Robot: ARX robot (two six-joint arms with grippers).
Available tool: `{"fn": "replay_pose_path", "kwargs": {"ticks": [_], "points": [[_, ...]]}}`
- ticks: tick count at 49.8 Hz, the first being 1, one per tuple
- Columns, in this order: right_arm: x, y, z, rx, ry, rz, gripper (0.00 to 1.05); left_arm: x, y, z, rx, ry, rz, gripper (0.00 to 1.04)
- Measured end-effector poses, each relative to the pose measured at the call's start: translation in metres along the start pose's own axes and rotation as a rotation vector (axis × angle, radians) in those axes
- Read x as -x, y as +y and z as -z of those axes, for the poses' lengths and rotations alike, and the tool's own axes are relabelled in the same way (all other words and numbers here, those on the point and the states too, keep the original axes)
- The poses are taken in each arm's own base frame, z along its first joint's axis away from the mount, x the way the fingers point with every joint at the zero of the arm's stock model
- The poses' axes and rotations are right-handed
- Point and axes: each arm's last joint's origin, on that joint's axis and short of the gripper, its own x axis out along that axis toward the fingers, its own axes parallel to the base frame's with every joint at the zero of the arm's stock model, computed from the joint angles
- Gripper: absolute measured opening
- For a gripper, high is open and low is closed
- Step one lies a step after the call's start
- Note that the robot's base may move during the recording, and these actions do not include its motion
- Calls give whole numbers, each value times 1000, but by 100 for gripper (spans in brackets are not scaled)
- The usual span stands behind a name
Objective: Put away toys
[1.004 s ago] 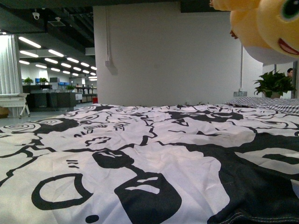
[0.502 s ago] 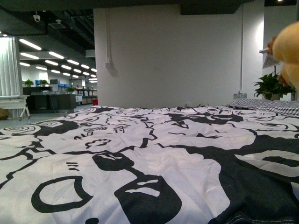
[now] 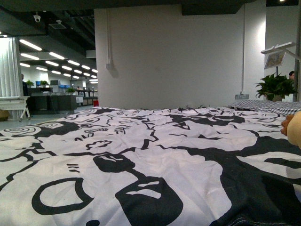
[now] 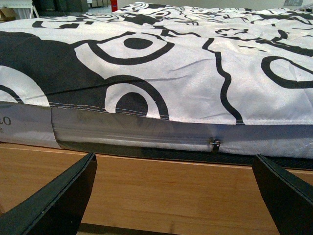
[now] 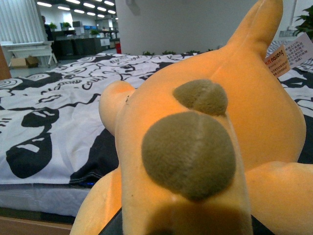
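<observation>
One toy [image 5: 195, 147]: orange plush with brown spots, filling the right wrist view, hard up against that camera. Its long axis runs away from the wrist toward the far side of the bed, with one limb or ear up at the far end and the paper tag [image 5: 277, 60] beside it.

In the front view only a sliver shows, at the right edge, low and about level with the quilt [image 3: 141, 155]. Can't tell if it touches the quilt or hangs just over it.

Right gripper fingers are hidden under the plush, so I can't tell whether they clamp it or how wide they stand. My read is that the right arm has it, or is at least by far the nearer arm.

Left gripper [image 4: 173, 166] has its fingers spread wide with nothing between them. It sits low at the near edge of the bed, facing the wood frame [image 4: 146, 205] and the quilt's zip seam, well apart from the toy.

Versus earlier: 1 s ago the toy was high in the top right corner of the front view, face showing. At 0.5 s it was mid-height at the right edge. Now it's down at quilt level, so it's descending on the right side. Quilt unchanged.
</observation>
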Motion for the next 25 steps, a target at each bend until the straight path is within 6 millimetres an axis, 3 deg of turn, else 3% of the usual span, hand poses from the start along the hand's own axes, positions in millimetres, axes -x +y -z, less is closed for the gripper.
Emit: {"fn": "replay_pose_path", "kwargs": {"ticks": [9,25], "points": [[5,-13,27,-4,15,46,19,0,0,0,0,0,0,99],[10,-25,45,-36,12,69,19,0,0,0,0,0,0,99]]}}
